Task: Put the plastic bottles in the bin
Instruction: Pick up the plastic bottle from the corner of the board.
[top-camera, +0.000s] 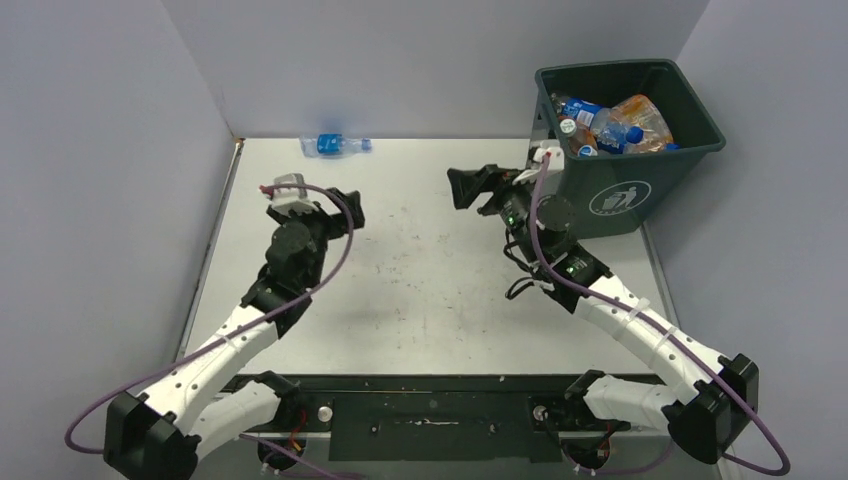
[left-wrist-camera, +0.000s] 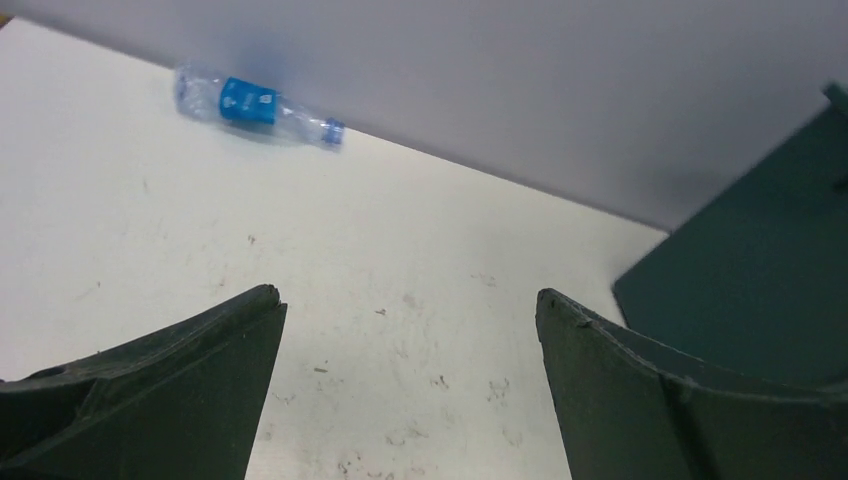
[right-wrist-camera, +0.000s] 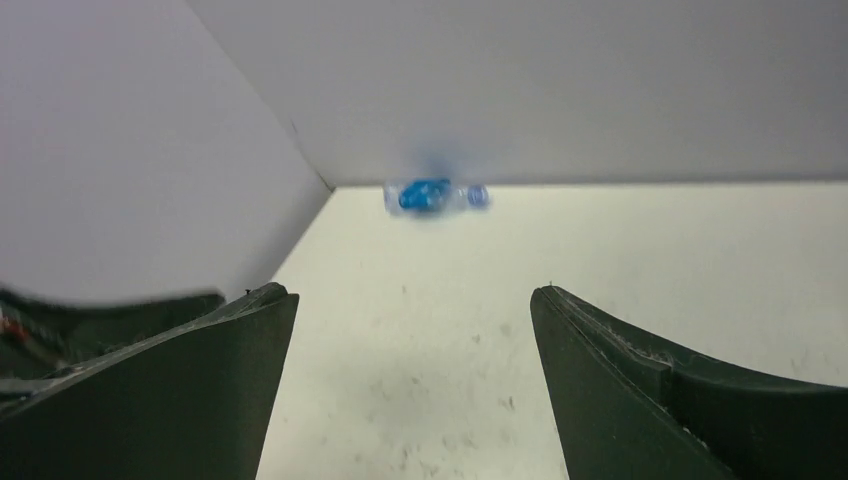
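One clear plastic bottle (top-camera: 334, 145) with a blue label lies on its side at the table's far edge against the back wall; it also shows as the bottle (left-wrist-camera: 256, 105) and, blurred, the bottle (right-wrist-camera: 436, 194). The dark green bin (top-camera: 635, 190) stands at the far right, holding several bottles (top-camera: 610, 125). My left gripper (top-camera: 348, 210) is open and empty, well short of the lone bottle. My right gripper (top-camera: 468, 187) hovers open and empty just left of the bin, pointing left across the table. In the wrist views both the left gripper (left-wrist-camera: 410, 300) and the right gripper (right-wrist-camera: 412, 295) have wide-apart jaws over bare table.
White walls enclose the table on the left, back and right. The bin's side (left-wrist-camera: 750, 290) shows at the right of the left wrist view. The left arm's edge (right-wrist-camera: 60, 320) appears at the left of the right wrist view.
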